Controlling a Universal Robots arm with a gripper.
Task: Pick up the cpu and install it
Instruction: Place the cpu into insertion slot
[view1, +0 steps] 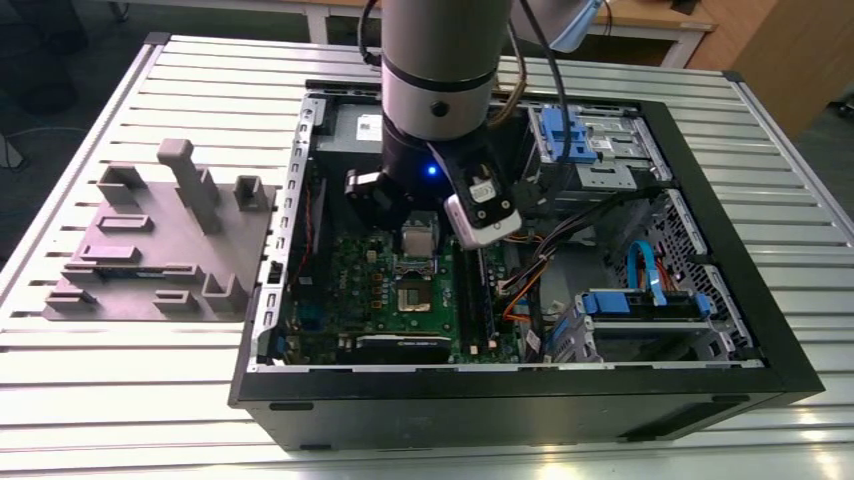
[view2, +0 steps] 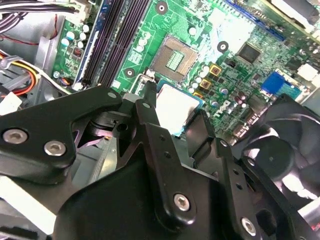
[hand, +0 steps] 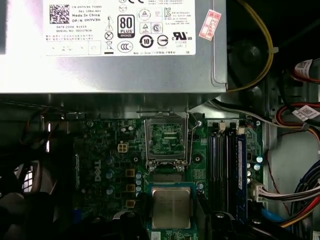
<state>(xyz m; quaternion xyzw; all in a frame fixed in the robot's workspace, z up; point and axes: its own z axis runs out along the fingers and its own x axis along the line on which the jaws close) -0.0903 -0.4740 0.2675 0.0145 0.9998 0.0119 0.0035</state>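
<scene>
The cpu (view2: 176, 106) is a small flat silver square with a thin green edge. My gripper (view2: 175, 107) is shut on it, one black finger on each side. It hangs inside the open computer case (view1: 747, 330), above the green motherboard (view1: 360, 290). The open cpu socket (view2: 175, 57), its metal frame lifted, lies just ahead of the chip and apart from it. In the first wrist view the cpu (hand: 171, 207) sits between the socket (hand: 167, 140) and my gripper (hand: 172, 222). In the exterior view my gripper (view1: 418, 240) hovers over the middle of the board.
A large grey power supply (hand: 110, 45) borders the board beyond the socket. Black memory slots (hand: 227, 165) and bundled cables (hand: 295, 190) run beside it, and a black fan (view2: 287, 150) is close to my fingers. A grey fixture (view1: 160, 240) with upright blocks stands outside the case on the exterior view's left.
</scene>
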